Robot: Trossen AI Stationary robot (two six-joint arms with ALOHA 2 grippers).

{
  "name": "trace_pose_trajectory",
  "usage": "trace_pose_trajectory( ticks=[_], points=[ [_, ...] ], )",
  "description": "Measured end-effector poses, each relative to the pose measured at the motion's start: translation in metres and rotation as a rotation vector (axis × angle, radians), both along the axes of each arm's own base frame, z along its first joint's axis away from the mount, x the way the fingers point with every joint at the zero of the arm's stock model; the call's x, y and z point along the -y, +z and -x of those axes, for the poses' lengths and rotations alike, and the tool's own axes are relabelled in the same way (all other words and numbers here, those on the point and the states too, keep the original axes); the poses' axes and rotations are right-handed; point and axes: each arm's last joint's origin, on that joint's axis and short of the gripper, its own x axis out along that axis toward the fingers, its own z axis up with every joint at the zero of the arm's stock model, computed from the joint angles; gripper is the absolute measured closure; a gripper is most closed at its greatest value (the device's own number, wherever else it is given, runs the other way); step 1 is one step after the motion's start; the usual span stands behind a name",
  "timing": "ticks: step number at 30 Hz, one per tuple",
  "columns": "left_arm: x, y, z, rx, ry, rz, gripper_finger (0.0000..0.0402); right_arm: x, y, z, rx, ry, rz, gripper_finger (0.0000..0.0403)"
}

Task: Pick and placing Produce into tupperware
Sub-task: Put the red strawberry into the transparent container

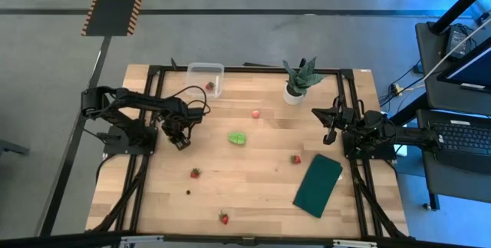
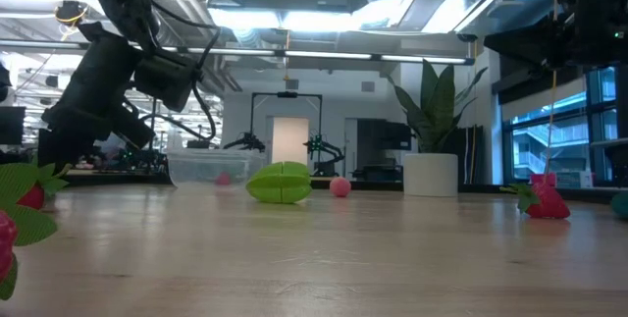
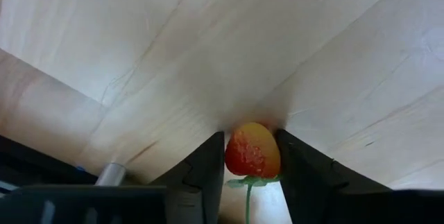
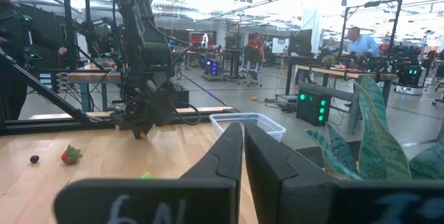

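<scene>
My left gripper [image 1: 179,139] stands over the left middle of the table, pointing down, shut on a red-and-yellow strawberry [image 3: 252,151]. The clear tupperware [image 1: 205,77] sits at the far edge with one strawberry [image 1: 209,87] inside. The green lumpy piece [image 1: 237,137] and the pinkish round fruit [image 1: 255,114] lie mid-table. Three more strawberries [image 1: 195,173] [image 1: 295,159] [image 1: 223,218] rest on the wood. My right gripper [image 1: 329,136] waits shut at the right side, near the plant, touching nothing. My left gripper pinches the strawberry's body [image 3: 252,148] between its two fingers [image 3: 208,165], coming from above and pointing down. The fruit's green stalk end faces back toward the wrist. The strawberry sits right at the tabletop; I cannot tell whether it touches the wood.
A spiky plant in a white pot [image 1: 298,85] stands at the far right. A flat dark green rectangle [image 1: 317,184] lies near the right edge. A small dark speck [image 1: 189,191] sits on the near left of the wood. People move in the room beyond.
</scene>
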Motion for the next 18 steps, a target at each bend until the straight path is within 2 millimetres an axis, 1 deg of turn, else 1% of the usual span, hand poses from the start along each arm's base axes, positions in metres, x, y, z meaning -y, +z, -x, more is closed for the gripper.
trace_pose_trajectory(
  ticks=[5,13,18],
  points=[
    [-0.0001,-0.0001,-0.0004,0.005,0.0,-0.002,0.0298,0.0,0.0,0.0,0.0,0.0,0.0,0.0381],
    [-0.0003,-0.0002,-0.0006,0.006,0.0,-0.005,0.0285,0.0,0.0001,0.0,0.0,0.0,0.0,0.0381],
    [-0.0002,-0.0002,-0.0006,0.007,0.0,-0.003,0.0298,0.0,0.0,0.0,0.0,0.0,0.0,0.0381]
  ],
)
